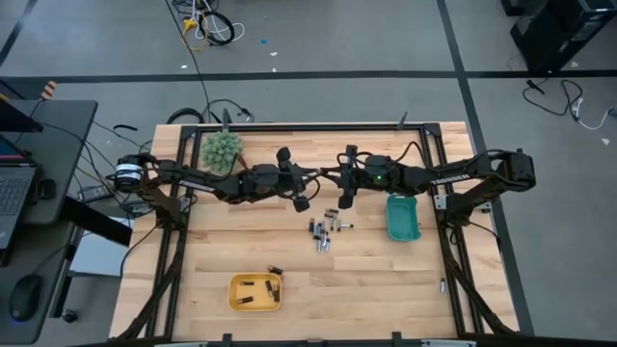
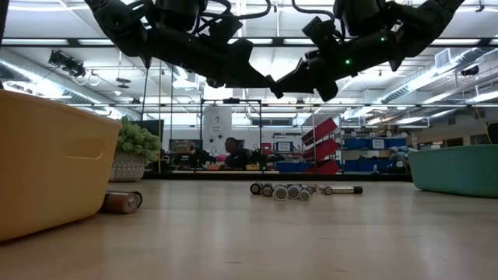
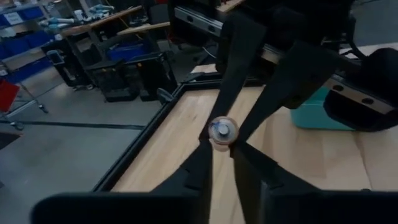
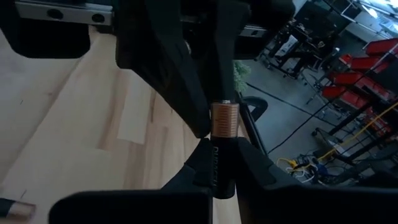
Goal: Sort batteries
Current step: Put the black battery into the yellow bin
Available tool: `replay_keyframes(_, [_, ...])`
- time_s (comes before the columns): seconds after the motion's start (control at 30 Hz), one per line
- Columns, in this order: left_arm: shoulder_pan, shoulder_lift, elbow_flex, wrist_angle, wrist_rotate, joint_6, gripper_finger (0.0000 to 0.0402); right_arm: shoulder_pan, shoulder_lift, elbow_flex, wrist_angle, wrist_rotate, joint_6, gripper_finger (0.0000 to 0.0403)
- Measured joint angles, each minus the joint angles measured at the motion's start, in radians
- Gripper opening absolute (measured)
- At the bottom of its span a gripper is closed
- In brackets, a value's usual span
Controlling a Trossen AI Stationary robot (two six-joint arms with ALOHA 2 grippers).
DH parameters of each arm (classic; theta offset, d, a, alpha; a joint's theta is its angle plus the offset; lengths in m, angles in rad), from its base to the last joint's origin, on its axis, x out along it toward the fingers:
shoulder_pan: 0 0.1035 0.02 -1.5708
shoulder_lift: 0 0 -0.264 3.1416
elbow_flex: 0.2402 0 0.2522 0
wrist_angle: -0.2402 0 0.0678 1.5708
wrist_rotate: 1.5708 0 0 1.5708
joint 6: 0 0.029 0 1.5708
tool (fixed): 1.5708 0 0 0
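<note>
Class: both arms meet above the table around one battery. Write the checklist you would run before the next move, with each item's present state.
1. Right gripper clamped on the copper-topped battery: ok.
2. Left gripper holds that battery securely: cannot tell.
3. Battery lifted clear of the table: ok.
4. Yellow tray and teal tray unobstructed: ok.
5. All cells sorted: not ok; a battery cluster lies mid-table.

A loose cluster of small dark and silvery batteries (image 1: 324, 232) lies flat near the middle of the surface. One copper-topped black battery (image 4: 224, 146) is raised off the surface; another (image 2: 122, 201) lies on its side toward the front edge.
</note>
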Motion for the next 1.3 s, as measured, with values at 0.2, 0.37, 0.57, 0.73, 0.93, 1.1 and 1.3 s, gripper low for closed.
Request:
replay_keyframes(0.2, [0.002, 0.000, 0.002, 0.072, 0.026, 0.057, 0.0127, 0.000, 0.000, 0.000, 0.001, 0.000, -0.022, 0.0025])
replay_keyframes(0.37, [0.004, 0.003, 0.003, 0.075, 0.053, 0.077, 0.0130, 0.000, 0.000, 0.000, 0.001, 0.000, -0.021, 0.0025])
replay_keyframes(0.57, [0.007, 0.003, 0.003, 0.053, 0.053, 0.075, 0.0120, 0.002, 0.001, 0.000, 0.002, 0.001, 0.003, 0.0025])
replay_keyframes(0.73, [0.020, 0.003, 0.003, 0.058, 0.062, 0.076, 0.0114, 0.002, 0.001, 0.000, 0.003, 0.006, 0.006, 0.0026])
replay_keyframes(0.93, [0.047, 0.026, 0.001, 0.069, 0.146, 0.056, 0.0070, 0.002, 0.001, 0.000, -0.001, 0.011, 0.019, 0.0025])
replay_keyframes(1.1, [0.049, 0.029, 0.001, 0.080, 0.142, 0.056, 0.0019, 0.002, 0.002, 0.000, -0.004, 0.012, 0.019, 0.0029])
replay_keyframes(1.3, [0.047, 0.029, 0.001, 0.083, 0.106, 0.056, 0.0016, 0.001, 0.002, 0.000, 0.000, 0.012, 0.014, 0.0034])
